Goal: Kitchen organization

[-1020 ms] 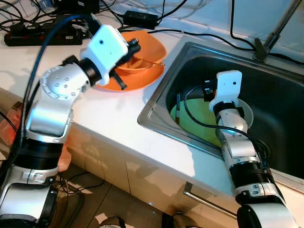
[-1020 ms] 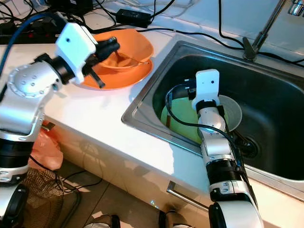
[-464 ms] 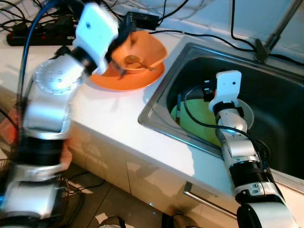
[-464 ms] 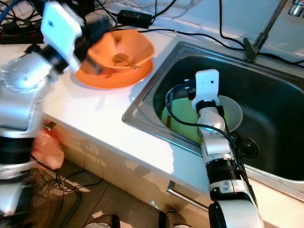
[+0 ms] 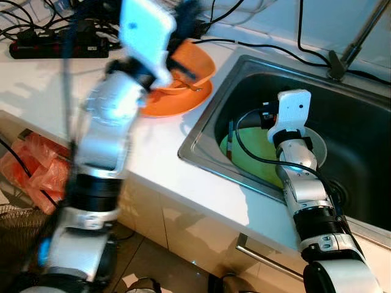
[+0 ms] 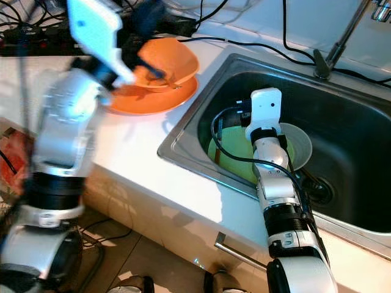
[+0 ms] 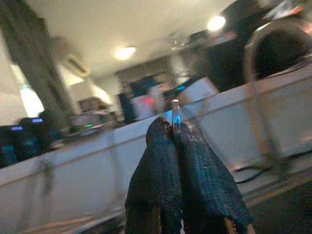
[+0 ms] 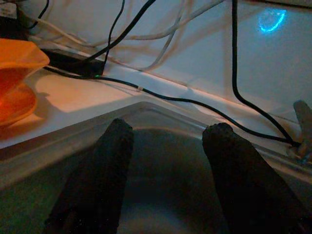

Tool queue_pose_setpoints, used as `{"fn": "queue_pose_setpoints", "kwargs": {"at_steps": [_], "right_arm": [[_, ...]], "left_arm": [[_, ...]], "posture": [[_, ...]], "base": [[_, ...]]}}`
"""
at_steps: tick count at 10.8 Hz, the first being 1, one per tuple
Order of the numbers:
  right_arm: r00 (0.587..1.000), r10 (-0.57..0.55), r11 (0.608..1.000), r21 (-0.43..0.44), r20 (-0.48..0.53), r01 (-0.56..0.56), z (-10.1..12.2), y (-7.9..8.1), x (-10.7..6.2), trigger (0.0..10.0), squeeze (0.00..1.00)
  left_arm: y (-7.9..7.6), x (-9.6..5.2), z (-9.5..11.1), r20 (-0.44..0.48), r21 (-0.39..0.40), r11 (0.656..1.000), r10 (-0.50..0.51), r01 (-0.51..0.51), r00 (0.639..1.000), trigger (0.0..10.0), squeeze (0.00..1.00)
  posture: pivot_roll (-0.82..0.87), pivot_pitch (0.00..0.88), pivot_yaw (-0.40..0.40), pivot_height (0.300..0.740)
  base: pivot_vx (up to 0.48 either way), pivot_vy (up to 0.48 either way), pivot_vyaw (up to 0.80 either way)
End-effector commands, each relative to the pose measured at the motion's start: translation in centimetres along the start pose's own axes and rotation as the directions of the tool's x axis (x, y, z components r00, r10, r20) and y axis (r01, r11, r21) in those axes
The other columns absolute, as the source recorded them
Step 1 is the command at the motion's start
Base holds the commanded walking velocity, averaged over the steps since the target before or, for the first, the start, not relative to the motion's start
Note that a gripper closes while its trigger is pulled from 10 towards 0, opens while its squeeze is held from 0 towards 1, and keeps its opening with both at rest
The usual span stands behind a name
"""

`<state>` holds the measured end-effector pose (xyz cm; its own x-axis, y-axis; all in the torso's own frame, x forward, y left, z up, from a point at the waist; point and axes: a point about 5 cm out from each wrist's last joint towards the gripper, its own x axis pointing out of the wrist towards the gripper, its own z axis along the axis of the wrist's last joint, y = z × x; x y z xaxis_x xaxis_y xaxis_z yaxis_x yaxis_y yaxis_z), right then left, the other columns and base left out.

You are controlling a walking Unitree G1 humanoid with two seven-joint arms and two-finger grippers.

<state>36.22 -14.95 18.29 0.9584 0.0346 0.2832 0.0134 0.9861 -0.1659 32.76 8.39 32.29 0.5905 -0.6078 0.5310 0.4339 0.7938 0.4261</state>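
My left gripper (image 7: 176,127) is lifted above the counter (image 5: 140,146), blurred, at about 11 o'clock in the head views. Its two fingers are pressed together, and a thin shiny tip stands out between them. I cannot tell what that thing is.

My right gripper (image 8: 165,141) hangs above the sink (image 5: 342,110) with its fingers wide apart and nothing between them.

The orange bowl (image 5: 195,58) sits on the orange plate (image 5: 177,101) on the counter, at about 10 o'clock from the sink. A spoon (image 5: 183,85) lies in the bowl; its long axis runs roughly from 9 to 3 o'clock, with the handle end toward the sink.

In the sink, just under my right arm, a green plate (image 5: 256,149) lies nearly flat, and a grey bowl (image 6: 299,143) is just beside it at 3 o'clock.

I judge the work is only partly done: the orange pieces are stacked together, but the two dishes in the sink are not yet taken out.
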Motion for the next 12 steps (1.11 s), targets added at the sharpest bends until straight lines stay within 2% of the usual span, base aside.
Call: {"fn": "queue_pose_setpoints", "kwargs": {"at_steps": [1,3,4,6,7,8,9,12], "right_arm": [[0.999,0.003,1.0,0.02,-0.035,-0.003,-1.2,0.4,-0.8,10.0,0.0],[1.0,0.003,0.999,0.032,-0.002,-0.003,-0.9,0.3,-0.9,10.0,0.0],[1.0,-0.003,0.999,0.032,0.017,0.002,-0.7,0.2,-1.0,10.0,0.0],[0.999,0.005,1.0,-0.022,0.046,-0.004,-0.5,0.1,-1.3,10.0,0.0],[0.997,0.012,0.997,-0.075,0.072,-0.007,-0.4,0.0,-1.6,10.0,0.0],[0.997,0.018,0.995,-0.095,0.079,-0.011,-0.4,0.0,-1.7,10.0,0.0],[0.996,0.027,0.991,-0.132,0.088,-0.015,-0.6,0.0,-2.2,10.0,0.0],[0.992,0.065,0.978,-0.206,0.111,-0.041,-0.8,0.1,-3.0,10.0,0.0]], "left_arm": [[-1.8,0.7,0.3,0.03,-0.032,0.997,-0.076,0.077,0.997,10.0,0.0],[-3.7,1.1,-0.1,0.053,-0.135,0.984,-0.112,0.118,0.992,10.0,0.0],[-4.1,1.1,-0.3,0.052,-0.181,0.975,-0.121,0.128,0.991,10.0,0.0],[-4.4,0.9,-1.0,0.04,-0.281,0.953,-0.108,0.115,0.993,10.0,0.0],[-4.8,0.6,-1.9,0.012,-0.357,0.928,-0.109,0.106,0.994,10.0,0.0],[-4.9,0.6,-2.1,0.004,-0.372,0.922,-0.114,0.107,0.994,10.0,0.0],[-4.7,0.4,-2.3,-0.002,-0.421,0.902,-0.108,0.097,0.994,10.0,0.0],[-4.0,0.0,-2.3,-0.001,-0.443,0.892,-0.103,0.091,0.995,10.0,0.0]], "posture": [[0.07,0.134,-0.033,0.74],[0.07,0.135,-0.032,0.74],[0.07,0.136,-0.029,0.74],[0.06,0.137,-0.025,0.74],[0.06,0.138,-0.024,0.74],[0.06,0.138,-0.024,0.74],[0.06,0.138,-0.024,0.74],[0.06,0.137,-0.016,0.74]], "base": [[0.0,0.0,0.0],[0.0,0.0,0.0],[0.0,0.0,0.0],[0.0,0.0,0.0],[0.0,0.0,0.0],[0.0,0.0,0.0],[0.0,0.0,0.0],[0.0,0.0,0.0]]}}
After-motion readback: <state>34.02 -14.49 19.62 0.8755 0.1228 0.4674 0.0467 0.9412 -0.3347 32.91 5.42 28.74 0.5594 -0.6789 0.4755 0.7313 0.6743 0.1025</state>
